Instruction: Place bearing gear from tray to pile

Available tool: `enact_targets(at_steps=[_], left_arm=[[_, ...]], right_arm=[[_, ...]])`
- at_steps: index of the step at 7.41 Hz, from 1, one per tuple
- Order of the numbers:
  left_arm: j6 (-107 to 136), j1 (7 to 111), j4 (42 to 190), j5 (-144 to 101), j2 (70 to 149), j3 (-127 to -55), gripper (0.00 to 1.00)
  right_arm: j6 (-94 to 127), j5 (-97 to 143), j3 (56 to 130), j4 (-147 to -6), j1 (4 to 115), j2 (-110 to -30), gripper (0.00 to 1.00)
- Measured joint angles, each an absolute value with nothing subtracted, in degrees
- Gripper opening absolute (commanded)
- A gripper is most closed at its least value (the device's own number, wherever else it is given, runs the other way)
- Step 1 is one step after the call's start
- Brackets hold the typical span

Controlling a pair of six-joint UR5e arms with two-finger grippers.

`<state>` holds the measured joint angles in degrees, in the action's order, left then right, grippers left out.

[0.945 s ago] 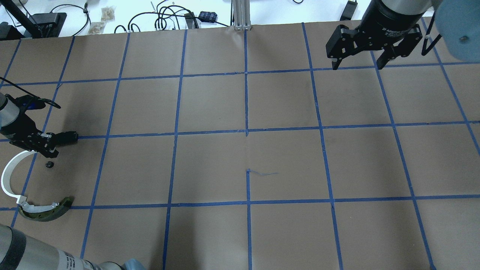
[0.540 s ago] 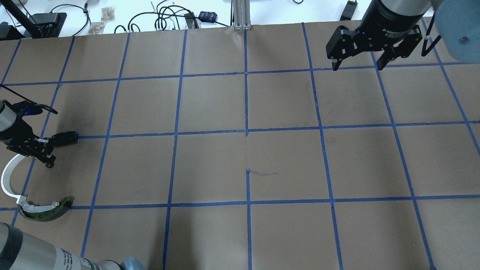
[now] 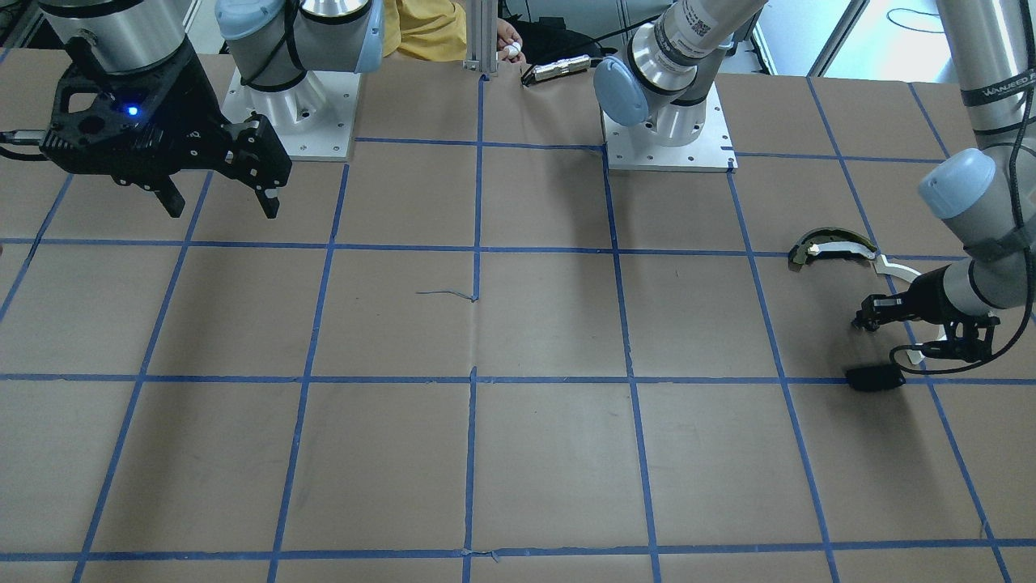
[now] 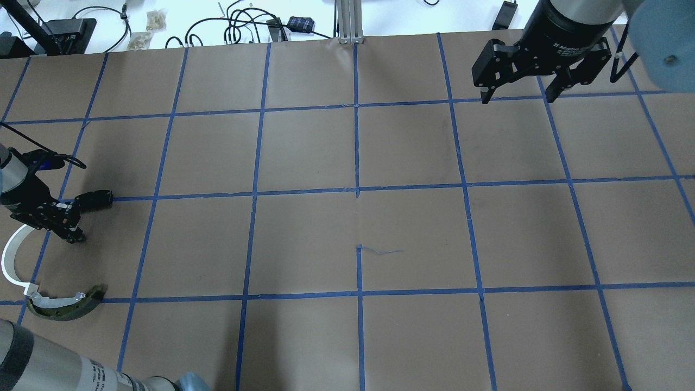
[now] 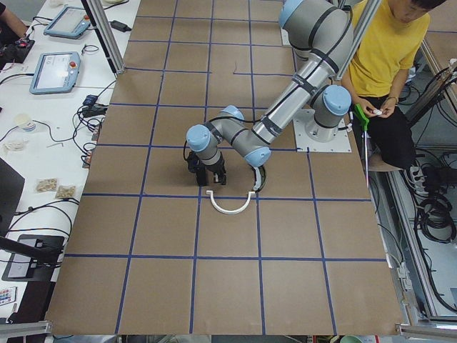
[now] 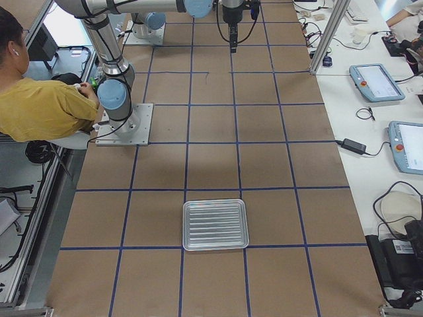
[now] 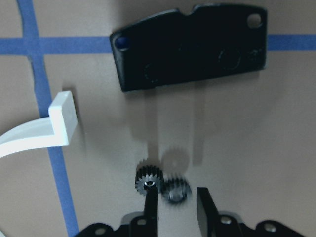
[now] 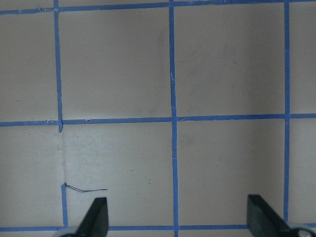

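Observation:
The bearing gear [image 7: 148, 179], small, black and toothed, lies on the paper at the tip of one finger [image 7: 151, 206] of my left gripper [image 7: 177, 202]; a blurred dark round part sits beside it. The jaws stand apart around it and are open. The pile lies around it: a flat black plate [image 7: 190, 47], a white curved strip [image 7: 34, 136] and a dark arc piece [image 4: 65, 309]. In the overhead view my left gripper [image 4: 75, 221] hides the gear. My right gripper [image 4: 517, 98] is open and empty, far across the table. The metal tray [image 6: 215, 224] is empty.
The table is brown paper with a blue tape grid [image 4: 357, 187]. Cables and small devices [image 4: 244, 24] lie past the far edge. A person in yellow [image 5: 382, 50] sits behind the robot bases. The white strip [image 4: 8, 260] curves close under my left wrist.
The left gripper has drawn back slightly toward the robot bases and its lower finger has come down over the gear, which lay in plain view before. The right arm has barely moved.

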<state>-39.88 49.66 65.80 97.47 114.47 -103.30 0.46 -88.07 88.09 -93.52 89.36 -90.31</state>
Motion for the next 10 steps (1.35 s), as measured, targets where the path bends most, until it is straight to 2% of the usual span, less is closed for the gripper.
enact_targets(at_steps=[3, 5, 7, 10], left_arm=[[-39.95, 50.31, 66.66, 97.61, 112.89, -102.41, 1.00], [-39.79, 53.58, 70.29, 97.40, 110.66, -98.40, 1.00], [-37.24, 61.13, 74.43, 95.83, 107.37, -92.66, 1.00], [-21.97, 73.69, 79.34, 93.81, 99.48, -90.48, 1.00]], right_arm=[[0.44, -88.07, 88.15, -93.52, 89.35, -90.29, 1.00], [0.44, -88.07, 88.15, -93.52, 89.31, -90.34, 1.00], [0.44, -88.07, 88.15, -93.51, 89.31, -90.34, 1.00], [0.60, -88.05, 88.13, -93.55, 89.35, -90.27, 1.00]])
